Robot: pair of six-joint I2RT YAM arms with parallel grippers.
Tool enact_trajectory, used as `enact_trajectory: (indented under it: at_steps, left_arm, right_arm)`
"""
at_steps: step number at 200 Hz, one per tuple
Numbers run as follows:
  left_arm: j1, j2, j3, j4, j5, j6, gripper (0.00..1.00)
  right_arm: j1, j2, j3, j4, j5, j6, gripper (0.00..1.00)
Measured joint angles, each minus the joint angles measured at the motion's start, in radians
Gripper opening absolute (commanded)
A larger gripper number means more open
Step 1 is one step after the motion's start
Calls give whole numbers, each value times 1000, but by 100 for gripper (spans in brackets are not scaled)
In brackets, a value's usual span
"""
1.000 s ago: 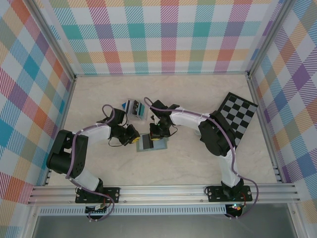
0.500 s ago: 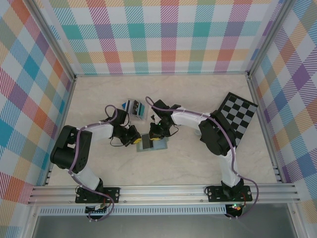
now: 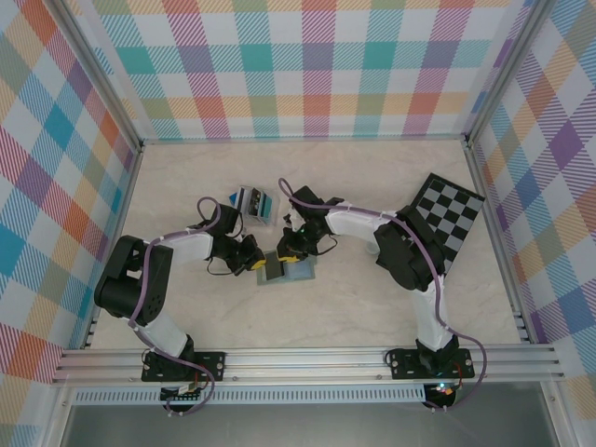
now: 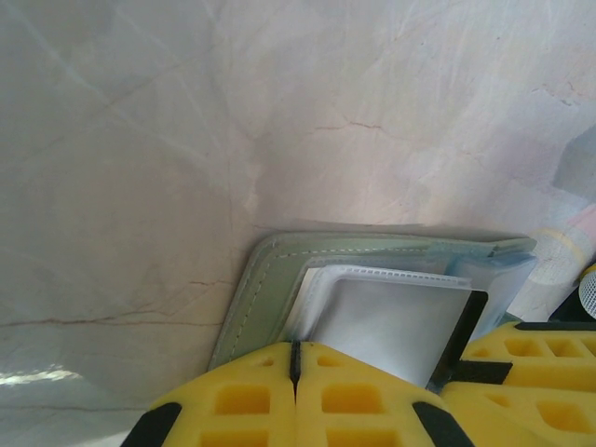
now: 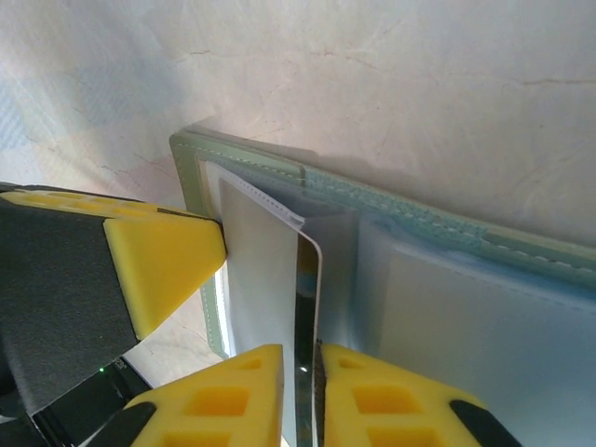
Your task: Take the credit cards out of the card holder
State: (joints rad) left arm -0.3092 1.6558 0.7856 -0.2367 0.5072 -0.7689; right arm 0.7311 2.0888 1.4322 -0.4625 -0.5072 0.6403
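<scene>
At the near edge, both arm bases are bolted to an aluminium rail [image 3: 307, 358], and the arms reach inward over the pale marbled worktop [image 3: 372, 168] until they meet near its middle.

The left gripper [image 3: 250, 264] comes in from the left. In its wrist view its yellow fingers [image 4: 233, 405] are pressed together along a thin seam. Their tips sit at the left edge of the card holder [image 3: 296, 273], whose grey-green stitched border runs under them.

The card holder lies open and flat on the worktop, between the two grippers, with its pale blue-grey inner panels facing up.

The right gripper [image 3: 287, 251] reaches over the holder from the far right. In its wrist view its two yellow fingers [image 5: 372, 396] are closing on the lower edge of a credit card [image 5: 308, 279]. The card is seen almost edge-on and stands tilted out of the left-hand pocket, next to a clear sleeve. A yellow fingertip of the left gripper touches that sleeve's side.

Farther back and just left of the holder, a clear stand [image 3: 253, 202] of upright dark, white and teal cards rests on the worktop. A black-and-white checkerboard [image 3: 449, 219] lies tilted by the right wall. Plaid walls [image 3: 298, 65] enclose the far side.
</scene>
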Motion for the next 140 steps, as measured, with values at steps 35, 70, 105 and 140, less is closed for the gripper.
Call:
enact_trajectory:
  at_steps: [35, 70, 105, 140]
  left_arm:
    - [0, 0, 0, 0, 0, 0, 3]
    - [0, 0, 0, 0, -2, 0, 4]
    - [-1, 0, 0, 0, -2, 0, 6]
    - [-3, -1, 3, -2, -2, 0, 16]
  right_arm:
    - [-6, 0, -8, 4, -2, 2, 2]
    - [-12, -12, -38, 25, 2, -8, 0]
    - [-32, -82, -106, 46, 16, -32, 0]
    - [-76, -150, -175, 79, -7, -37, 0]
